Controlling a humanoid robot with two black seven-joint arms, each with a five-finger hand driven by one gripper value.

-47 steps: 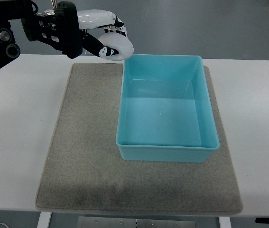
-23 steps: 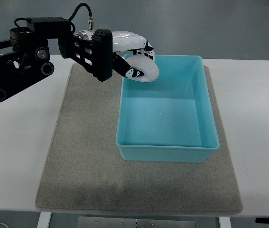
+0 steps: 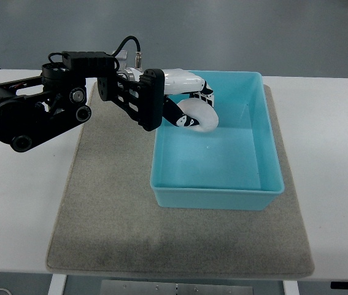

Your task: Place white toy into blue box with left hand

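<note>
We are holding the white toy (image 3: 199,117) with our left hand (image 3: 183,101), fingers curled around it, hovering above the blue box's (image 3: 272,184) far-left corner, open floor lying directly below

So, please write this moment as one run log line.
left hand: holding white toy | position: over blue box | toy: unreleased | right hand: unseen
</note>
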